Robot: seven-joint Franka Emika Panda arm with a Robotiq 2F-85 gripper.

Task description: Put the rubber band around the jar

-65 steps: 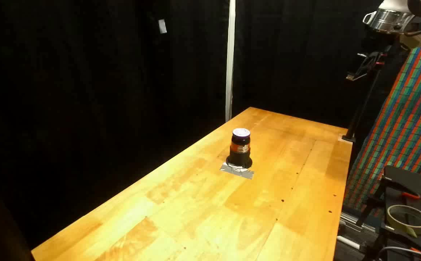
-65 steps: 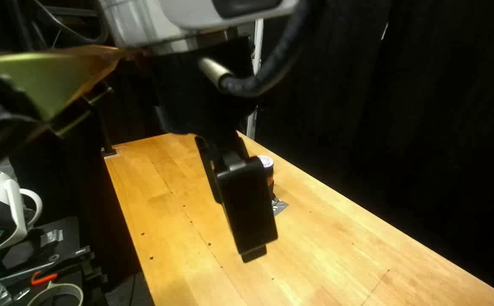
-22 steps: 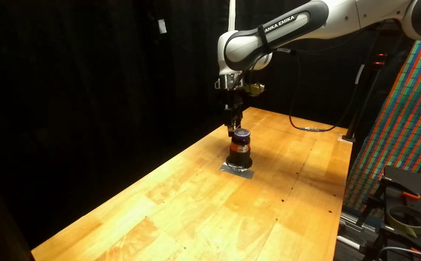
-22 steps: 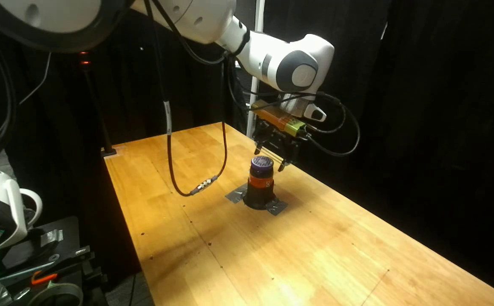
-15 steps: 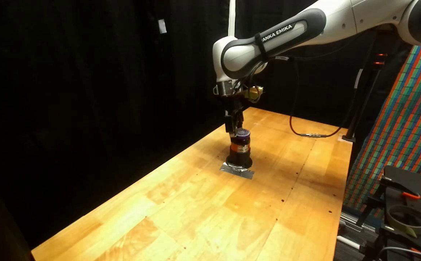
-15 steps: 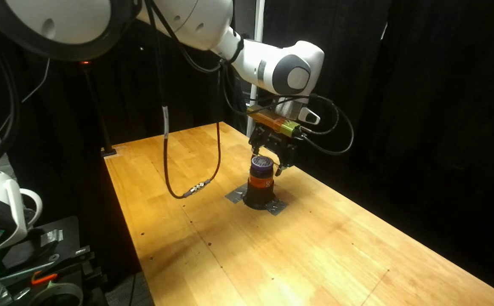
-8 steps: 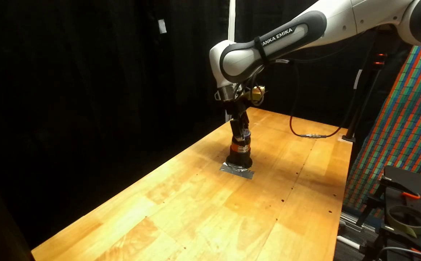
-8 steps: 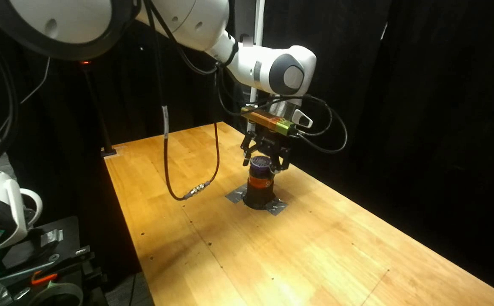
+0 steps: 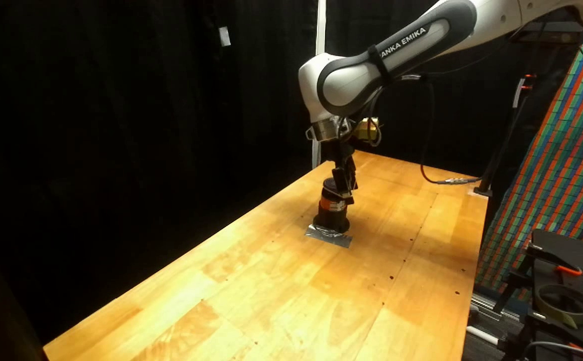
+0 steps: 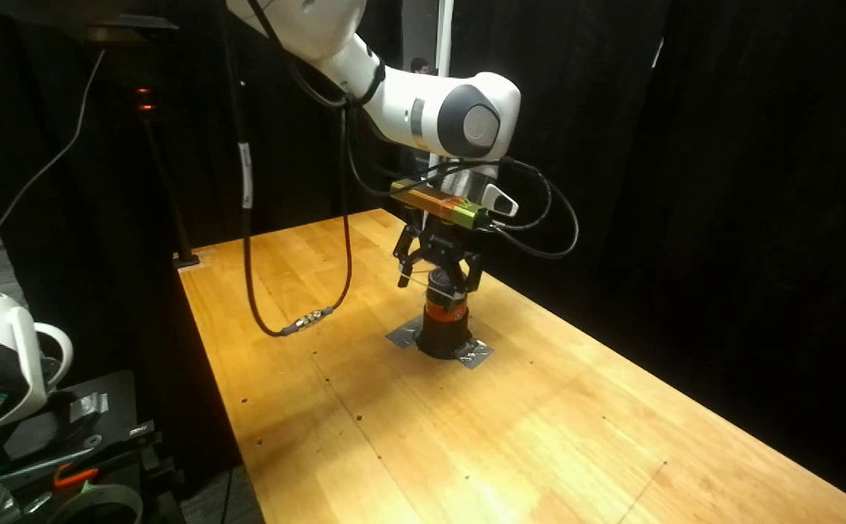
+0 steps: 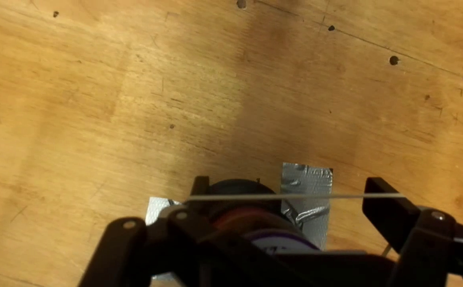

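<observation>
Rubber band (image 11: 343,195): stretched taut between gripper (image 10: 427,292) fingers; around jar (image 10: 445,313) or not, can't tell.
Jar: upright on bench (image 9: 271,291), nearer long edge by curtain (image 9: 146,150).
Arm (image 9: 407,47): in over opposite long edge, forearm sloping down.
Gripper: pointing down, fingers wide apart.

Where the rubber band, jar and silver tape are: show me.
Rubber band (image 11: 307,196), wrist view: its taut strand.
Jar (image 10: 441,313), in an exterior view: its orange-red label.
Silver tape (image 9: 328,236), in an exterior view: middle of a strip.
</observation>
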